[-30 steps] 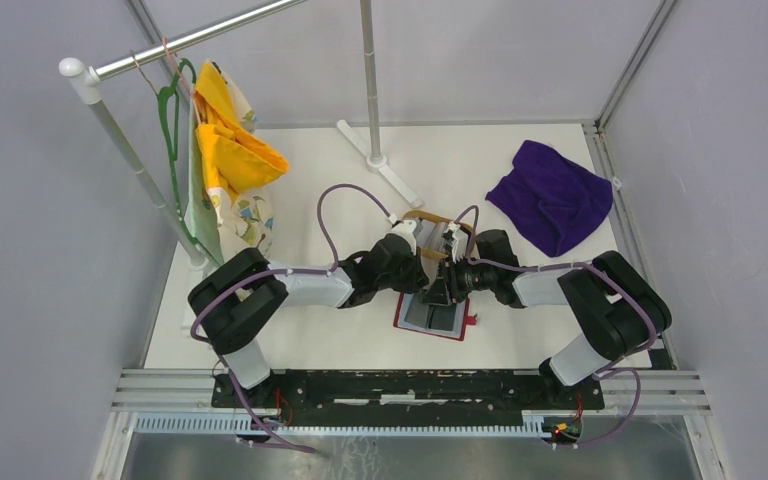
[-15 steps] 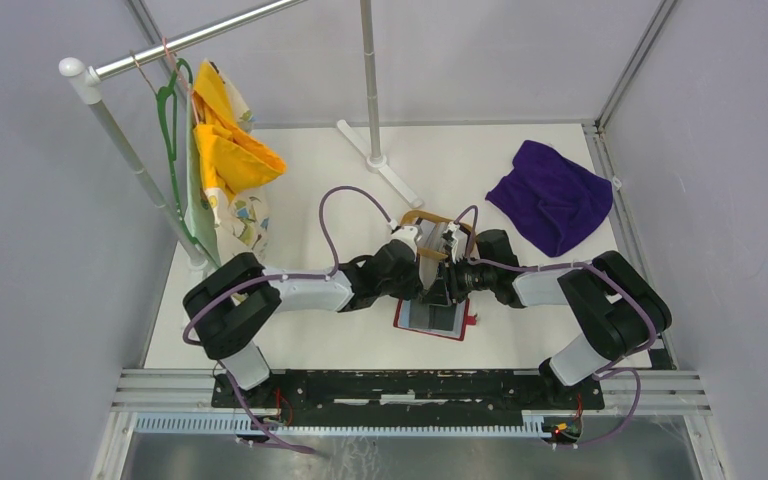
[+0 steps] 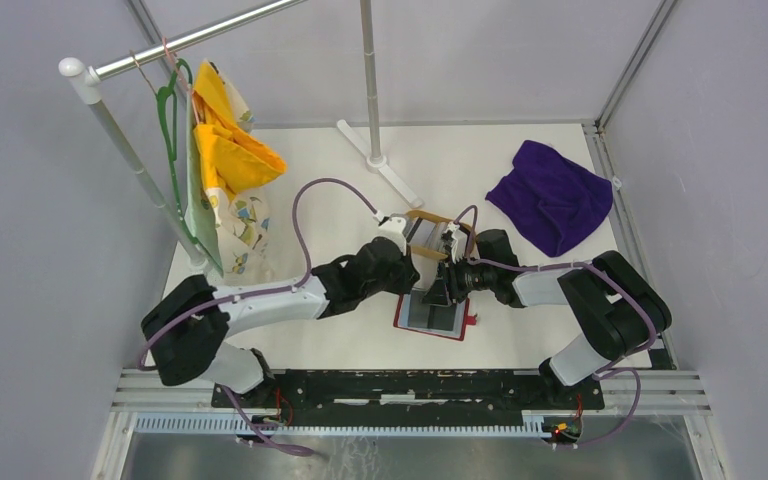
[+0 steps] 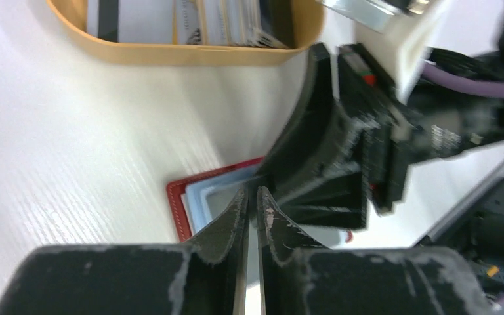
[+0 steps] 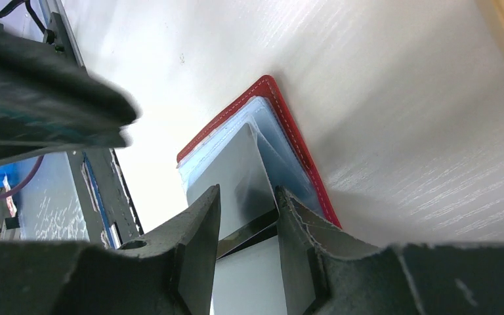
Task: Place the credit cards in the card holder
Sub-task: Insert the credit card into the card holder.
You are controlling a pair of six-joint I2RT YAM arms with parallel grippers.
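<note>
The red card holder (image 3: 430, 320) lies open on the table, its pale blue pockets facing up. My right gripper (image 3: 436, 292) stands on its far edge with its jaws apart. In the right wrist view this gripper (image 5: 248, 200) straddles a silvery credit card (image 5: 239, 167) that slants into a pocket of the card holder (image 5: 289, 131). My left gripper (image 4: 251, 193) hangs just left of the card holder (image 4: 178, 203); only a thin slit shows between its jaws and nothing is in it. More credit cards (image 4: 190, 16) stand in the tan tray (image 4: 190, 52).
The tan tray (image 3: 425, 215) sits just beyond the holder. A purple cloth (image 3: 552, 195) lies at the back right. A clothes rail with a green hanger and yellow garment (image 3: 225, 150) stands at the left. A pole foot (image 3: 375, 160) is at the back. Metal rails (image 3: 410, 390) line the near edge.
My left arm has moved mainly upward, and its jaws have eased apart a little. The right gripper has stayed on the holder.
</note>
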